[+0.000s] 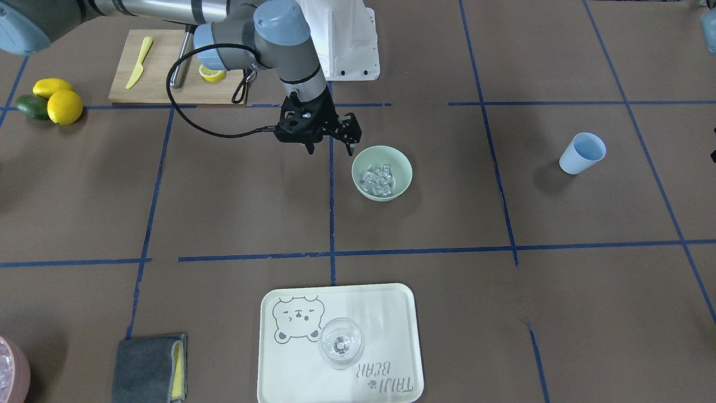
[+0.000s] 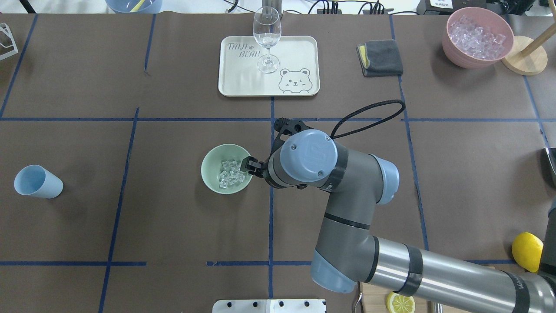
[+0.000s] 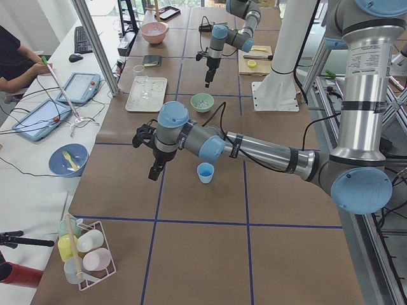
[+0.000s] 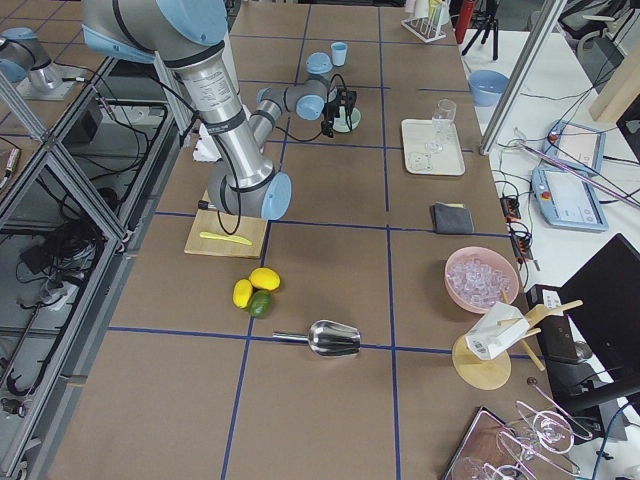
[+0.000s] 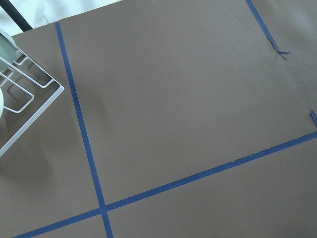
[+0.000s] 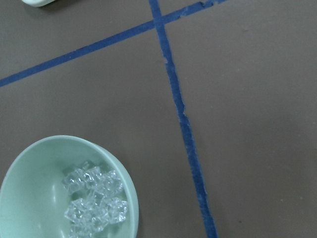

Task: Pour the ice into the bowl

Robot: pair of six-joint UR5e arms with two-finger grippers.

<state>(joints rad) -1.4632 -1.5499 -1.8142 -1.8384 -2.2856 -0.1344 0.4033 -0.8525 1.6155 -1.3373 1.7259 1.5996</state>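
Observation:
The pale mint-green bowl [image 1: 404, 163] stands near the table's middle and holds a pile of clear ice cubes [image 1: 378, 180]. It also shows in the overhead view [image 2: 212, 161] with the ice [image 2: 230, 173], and in the right wrist view [image 6: 29, 173]. My right gripper [image 1: 330, 150] hangs just beside the bowl, slightly above the table, open and empty. My left gripper [image 3: 154, 173] shows only in the exterior left view, hanging beside the light blue cup [image 3: 205, 172]; it is open.
The light blue cup [image 2: 37, 181] stands alone off to one side. A cream tray [image 2: 299, 52] bears a wine glass [image 2: 266, 39]. A pink bowl of ice [image 2: 477, 37], a grey cloth [image 2: 382, 57], a cutting board [image 1: 162, 78], lemons [image 1: 64, 106] and a metal scoop [image 4: 332, 338] lie around.

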